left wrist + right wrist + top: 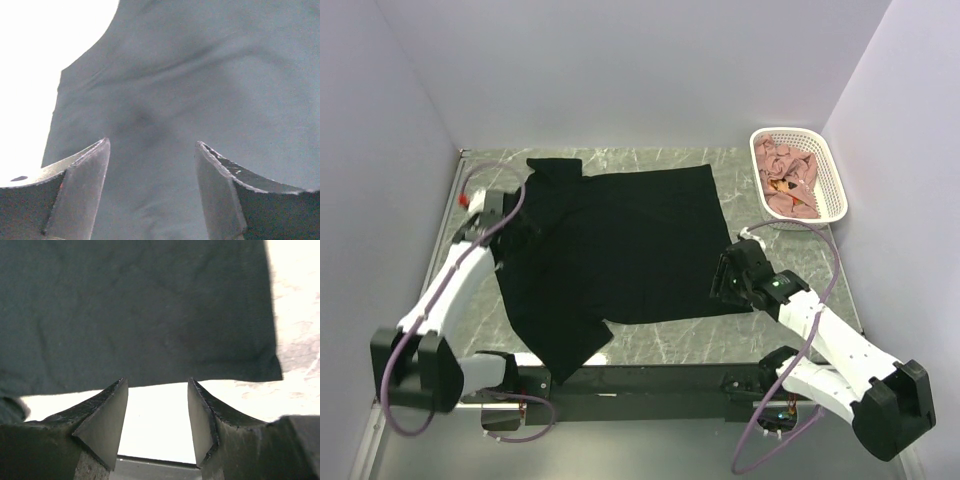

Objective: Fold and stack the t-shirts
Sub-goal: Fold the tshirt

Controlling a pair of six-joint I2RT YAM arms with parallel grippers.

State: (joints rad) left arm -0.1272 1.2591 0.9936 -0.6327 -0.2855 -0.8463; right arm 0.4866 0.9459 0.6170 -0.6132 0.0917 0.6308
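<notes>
- Two hands in view, both with fingers apart and nothing between them.
- I see the black t-shirt (620, 250) spread mostly flat across the middle of the marble desk (670, 340), lying sideways: straight bottom edge toward the right, sleeves toward the left.
- One sleeve points to the far left corner. The other reaches the near edge of the desk and drapes slightly over it.
- Left hand (488, 208) sits over the left end of the shirt. In the left wrist view its fingers (90, 170) stand wide, with wrinkled dark cloth filling the space below and ahead. The tips do not touch the cloth.
- Right hand (730, 275) is at the shirt's near right corner. In the right wrist view the fingers (107, 410) frame bare pale desk, and the shirt's edge runs just beyond the tips, its corner off to the right.
- I note the pink t-shirts (790, 175) bunched in a heap inside the white lattice basket (840, 195), which stands at the far right of the desk, well apart from the black shirt.
- Neither hand is near the basket.
</notes>
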